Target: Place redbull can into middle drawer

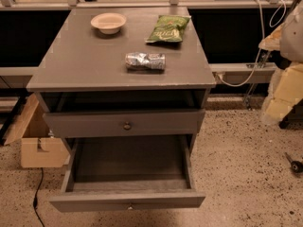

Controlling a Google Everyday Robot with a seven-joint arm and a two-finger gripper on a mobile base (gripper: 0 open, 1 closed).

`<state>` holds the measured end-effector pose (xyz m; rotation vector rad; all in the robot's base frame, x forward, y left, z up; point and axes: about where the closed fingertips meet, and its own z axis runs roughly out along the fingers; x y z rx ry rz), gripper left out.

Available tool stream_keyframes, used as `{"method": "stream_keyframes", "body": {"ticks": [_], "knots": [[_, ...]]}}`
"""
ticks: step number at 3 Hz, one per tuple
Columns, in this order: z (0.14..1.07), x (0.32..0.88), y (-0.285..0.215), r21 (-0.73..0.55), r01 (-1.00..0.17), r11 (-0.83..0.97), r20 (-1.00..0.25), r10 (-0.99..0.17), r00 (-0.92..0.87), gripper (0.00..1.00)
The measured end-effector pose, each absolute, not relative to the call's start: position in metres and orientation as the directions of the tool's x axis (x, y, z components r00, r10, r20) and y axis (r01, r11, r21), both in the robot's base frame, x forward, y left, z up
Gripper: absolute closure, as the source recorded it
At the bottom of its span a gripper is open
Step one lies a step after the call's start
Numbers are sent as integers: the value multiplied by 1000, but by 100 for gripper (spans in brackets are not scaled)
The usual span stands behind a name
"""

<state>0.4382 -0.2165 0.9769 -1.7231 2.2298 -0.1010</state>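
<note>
The redbull can lies on its side on the grey cabinet top, right of the middle, silver with blue-grey patches. The middle drawer is pulled wide open at the bottom of the cabinet. Its deep tray holds nothing, and its flat front panel carries a tiny central knob. My gripper shows in this view. Its pale, bulky shapes stand at the right edge, and nothing touches the can.
A cream bowl and a green chip bag sit at the back of the cabinet top. A shut drawer front with a dark round knob is above the open drawer. A cardboard box stands on the floor at the left.
</note>
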Motion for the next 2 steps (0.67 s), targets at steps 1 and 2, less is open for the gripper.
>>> {"method": "stream_keyframes", "body": {"ticks": [1, 2], "knots": [[978, 439, -216, -252, -929, 270, -210, -953, -219, 0], [978, 480, -195, -271, -925, 266, -278, -942, -189, 0]]}}
